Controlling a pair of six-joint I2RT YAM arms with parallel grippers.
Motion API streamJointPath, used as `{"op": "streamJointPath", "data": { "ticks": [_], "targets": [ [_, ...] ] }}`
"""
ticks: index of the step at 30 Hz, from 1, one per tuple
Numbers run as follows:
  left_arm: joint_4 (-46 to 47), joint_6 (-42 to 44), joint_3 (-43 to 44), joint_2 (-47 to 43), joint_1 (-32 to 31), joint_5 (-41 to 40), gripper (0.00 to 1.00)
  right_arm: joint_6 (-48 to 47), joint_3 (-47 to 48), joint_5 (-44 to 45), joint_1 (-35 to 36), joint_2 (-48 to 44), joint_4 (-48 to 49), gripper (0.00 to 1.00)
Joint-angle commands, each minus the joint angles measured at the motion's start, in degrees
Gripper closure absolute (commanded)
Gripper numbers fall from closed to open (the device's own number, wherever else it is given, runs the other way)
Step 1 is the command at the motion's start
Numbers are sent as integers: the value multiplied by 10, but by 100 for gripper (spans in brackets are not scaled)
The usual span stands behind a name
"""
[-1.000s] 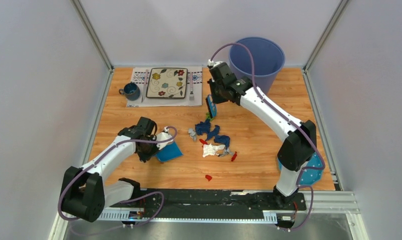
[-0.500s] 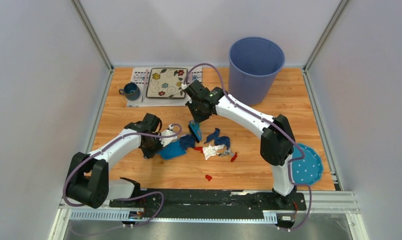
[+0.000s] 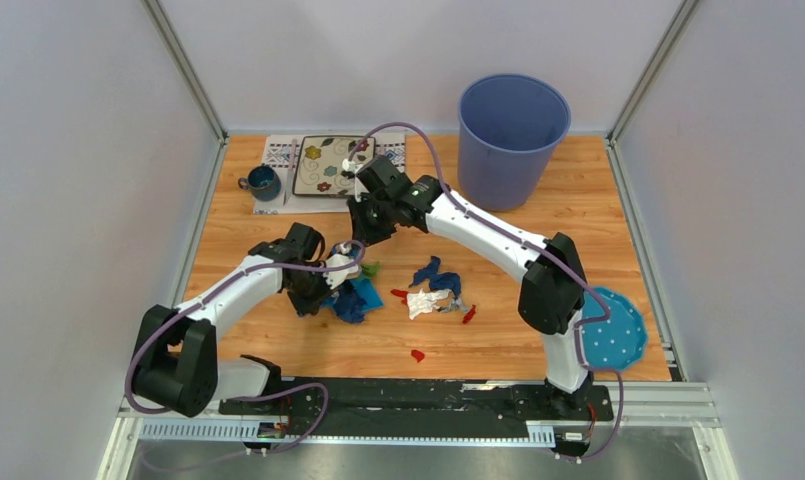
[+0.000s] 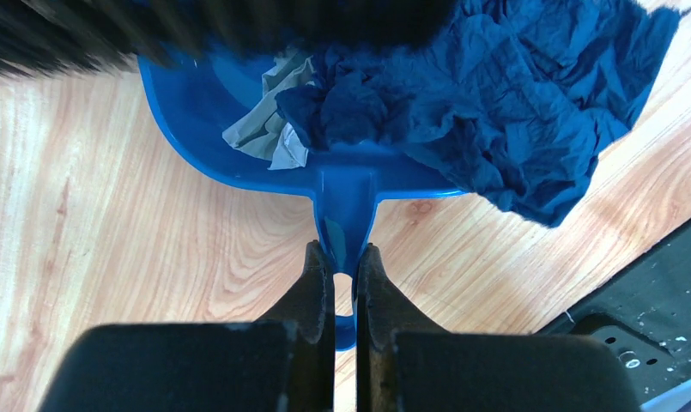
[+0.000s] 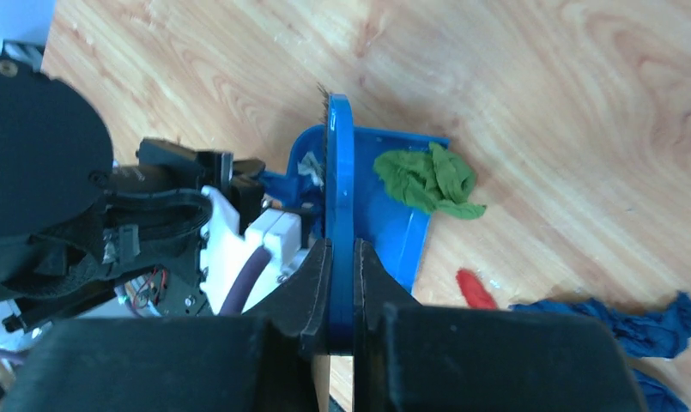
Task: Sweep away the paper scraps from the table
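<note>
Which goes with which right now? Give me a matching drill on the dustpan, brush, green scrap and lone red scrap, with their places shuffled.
1. dustpan
2. brush
3. green scrap
4. lone red scrap

A. alone on the table, nearest its near edge
B. handle clamped in the left gripper
C. at the dustpan's mouth
D. clamped in the right gripper

Pairs: 1-B, 2-D, 3-C, 4-A
</note>
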Motion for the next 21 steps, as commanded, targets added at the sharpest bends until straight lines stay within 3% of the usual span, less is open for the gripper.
{"op": "streamJointPath", "data": {
  "ticks": [1,7,11,21],
  "targets": [
    [3,-10,5,-39,-2,34,100,-26,33,62,-8,-60,-11,100],
    [3,-4,-14,-49,-2,39,100,-63,3,184,-28,-135,-31,100],
    [8,-6,-18,-43,-1,33,100,-87,-21,237,-48,-125,-40,100],
    [-12,-30,-2,-14,12,-22,100,-179,20,188,-59,3,20,100]
  ]
}}
